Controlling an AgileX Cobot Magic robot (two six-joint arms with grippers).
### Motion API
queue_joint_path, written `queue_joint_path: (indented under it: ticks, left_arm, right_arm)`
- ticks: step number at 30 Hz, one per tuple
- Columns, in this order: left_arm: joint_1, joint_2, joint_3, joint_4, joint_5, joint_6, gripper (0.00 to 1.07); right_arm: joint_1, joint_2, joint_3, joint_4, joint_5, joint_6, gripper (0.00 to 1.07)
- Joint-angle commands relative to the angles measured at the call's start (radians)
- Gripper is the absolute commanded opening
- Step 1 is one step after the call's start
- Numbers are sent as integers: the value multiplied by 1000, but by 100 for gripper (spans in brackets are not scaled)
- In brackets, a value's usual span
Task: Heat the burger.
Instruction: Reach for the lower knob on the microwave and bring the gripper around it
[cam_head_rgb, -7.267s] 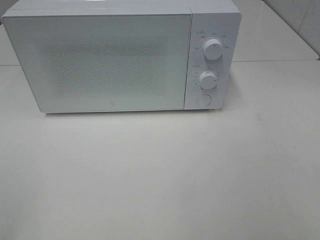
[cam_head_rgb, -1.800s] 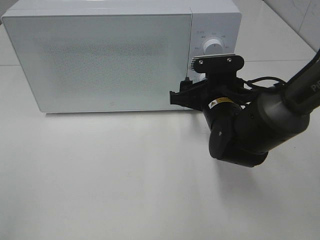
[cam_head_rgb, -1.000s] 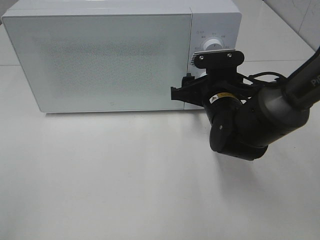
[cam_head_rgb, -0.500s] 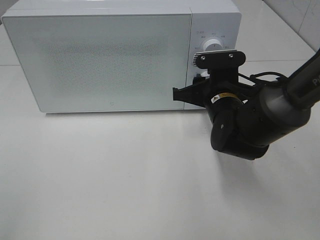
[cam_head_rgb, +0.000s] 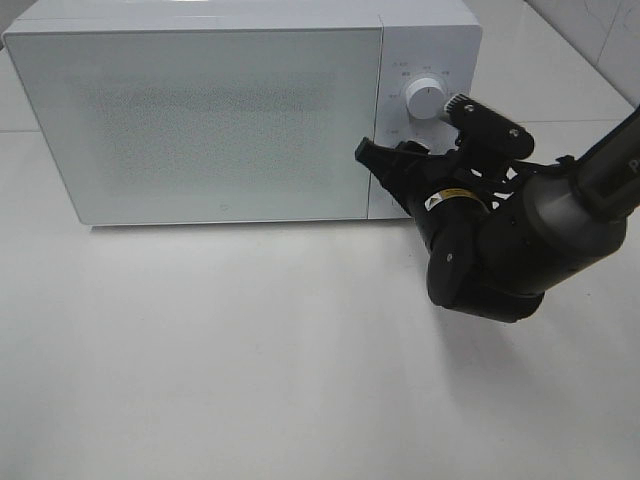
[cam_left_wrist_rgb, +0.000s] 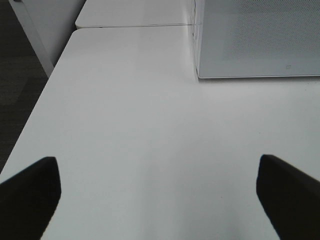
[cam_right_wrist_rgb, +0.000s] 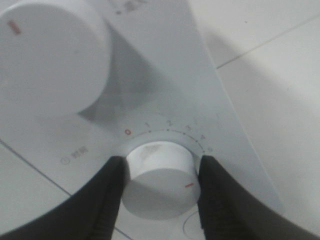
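Microwave (cam_head_rgb: 200, 120) sits at the back of the white surface (cam_head_rgb: 250, 350), frosted door shut, control panel on its right side. Upper knob (cam_head_rgb: 424, 99) is free. The right arm's bulk covers the lower panel in the high view. Right pincer (cam_right_wrist_rgb: 161, 187) is clamped on the lower knob (cam_right_wrist_rgb: 157, 167), one finger (cam_right_wrist_rgb: 110, 195) pressed on each side. The knob's red mark sits off the printed 0, toward the higher end of the scale. Left pincer (cam_left_wrist_rgb: 157, 175) has its fingers (cam_left_wrist_rgb: 30, 195) wide apart, holding nothing, over bare surface off the microwave's left front corner. Burger: no camera shows it, so can't tell its position relative to either pincer, its facing or its axis.
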Motion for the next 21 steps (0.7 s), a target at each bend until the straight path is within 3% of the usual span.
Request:
queue_joint_path:
  ticks: [1, 3, 6, 21]
  left_arm:
    - [3, -24, 4, -8, -16, -4, 100]
    - [3, -24, 4, -8, -16, -4, 100]
    - [3, -24, 4, -8, -16, -4, 100]
    - [3, -24, 4, -8, -16, -4, 100]
  right_arm:
    - [0, 0, -29, -134, 19, 171, 0]
    - [0, 0, -29, -200, 7, 439, 0]
    - [0, 0, -29, -230, -23, 589, 0]
    - [0, 0, -29, -281, -252, 1019, 0]
